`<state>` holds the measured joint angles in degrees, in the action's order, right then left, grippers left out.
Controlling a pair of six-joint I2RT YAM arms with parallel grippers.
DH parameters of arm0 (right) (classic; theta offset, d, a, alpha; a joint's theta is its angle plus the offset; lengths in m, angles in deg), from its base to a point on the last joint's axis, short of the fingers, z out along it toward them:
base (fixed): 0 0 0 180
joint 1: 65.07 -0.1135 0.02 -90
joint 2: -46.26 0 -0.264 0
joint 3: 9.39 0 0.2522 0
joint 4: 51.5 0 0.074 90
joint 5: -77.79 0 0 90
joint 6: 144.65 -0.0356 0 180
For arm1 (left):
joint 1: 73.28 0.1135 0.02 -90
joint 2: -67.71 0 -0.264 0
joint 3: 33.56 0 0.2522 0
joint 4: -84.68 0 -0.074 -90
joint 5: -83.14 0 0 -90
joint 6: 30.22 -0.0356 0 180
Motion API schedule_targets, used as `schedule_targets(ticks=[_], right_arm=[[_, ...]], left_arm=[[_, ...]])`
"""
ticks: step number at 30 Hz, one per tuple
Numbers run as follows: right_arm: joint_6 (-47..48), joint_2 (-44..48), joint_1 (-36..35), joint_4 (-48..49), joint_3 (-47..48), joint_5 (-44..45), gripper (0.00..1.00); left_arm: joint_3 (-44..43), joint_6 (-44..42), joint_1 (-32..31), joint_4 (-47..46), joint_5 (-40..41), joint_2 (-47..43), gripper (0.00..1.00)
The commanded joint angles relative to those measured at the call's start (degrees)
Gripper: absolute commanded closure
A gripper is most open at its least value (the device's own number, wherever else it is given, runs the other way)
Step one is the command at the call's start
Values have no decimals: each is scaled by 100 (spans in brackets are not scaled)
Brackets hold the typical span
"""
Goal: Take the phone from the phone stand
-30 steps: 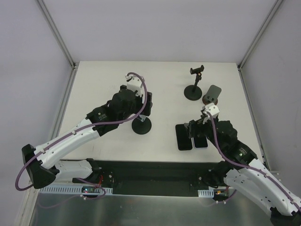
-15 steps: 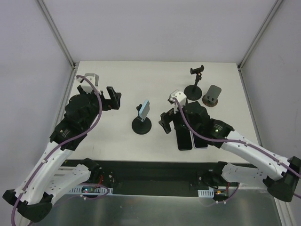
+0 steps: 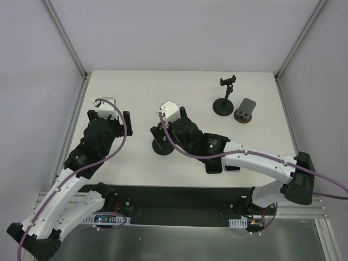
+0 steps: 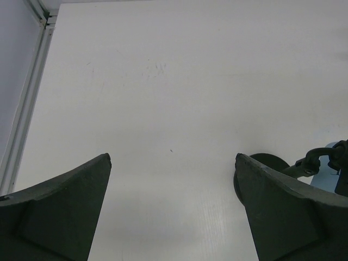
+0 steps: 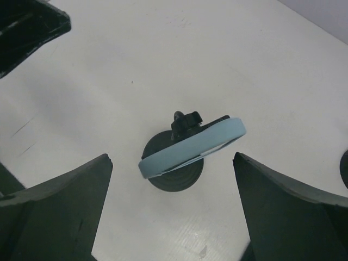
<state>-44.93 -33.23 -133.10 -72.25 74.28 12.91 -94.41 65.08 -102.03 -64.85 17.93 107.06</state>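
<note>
tabletop (image 3: 136, 87): white, matte, bearing all items | clamp stand (image 3: 223, 107): black, round base, upright stem, far right | wedge holder (image 3: 246, 110): grey plate on brown round foot, just beside clamp stand | flat handsets (image 3: 213, 168): two dark slabs, near edge, partly hidden | frame post (image 3: 65, 37): aluminium, slanting to far-left corner

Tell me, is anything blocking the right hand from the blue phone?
No, nothing visible does. The open right hand hangs over the light blue phone on its black round-based stand, with clear space between them.
</note>
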Motion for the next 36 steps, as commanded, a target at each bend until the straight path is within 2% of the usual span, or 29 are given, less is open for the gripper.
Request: schedule_targets(ticks=[1, 5, 12, 19, 26, 29, 31, 34, 35, 36], right_arm=[[-5, -313, -17, 549, 322, 1116, 4], [135, -454, -8, 663, 295, 1626, 4], [268, -77, 141, 628, -74, 1680, 1], [-39, 293, 536, 365, -276, 1154, 7], [-356, 276, 730, 224, -285, 608, 17], [-409, 249, 756, 162, -276, 564, 24], [-444, 232, 782, 110, -285, 503, 33], [-462, 196, 791, 57, -250, 371, 50], [-462, 196, 800, 22, -241, 336, 60], [-462, 188, 800, -5, -232, 309, 65]], left_arm=[[-2, -143, 89, -159, 183, -42, 5], [-2, -143, 124, -159, 148, -42, 5], [25, -222, 177, -177, 52, -51, 5], [95, -337, 212, -282, -765, -33, 2], [314, -714, 212, -589, -2056, -51, 1], [402, -819, 221, -756, -2654, -51, 1], [455, -881, 221, -897, -3102, -42, 1], [534, -1039, 212, -1011, -3681, 72, 1], [543, -1075, 212, -1073, -3814, 142, 1], [543, -1092, 212, -1117, -3937, 195, 1]])
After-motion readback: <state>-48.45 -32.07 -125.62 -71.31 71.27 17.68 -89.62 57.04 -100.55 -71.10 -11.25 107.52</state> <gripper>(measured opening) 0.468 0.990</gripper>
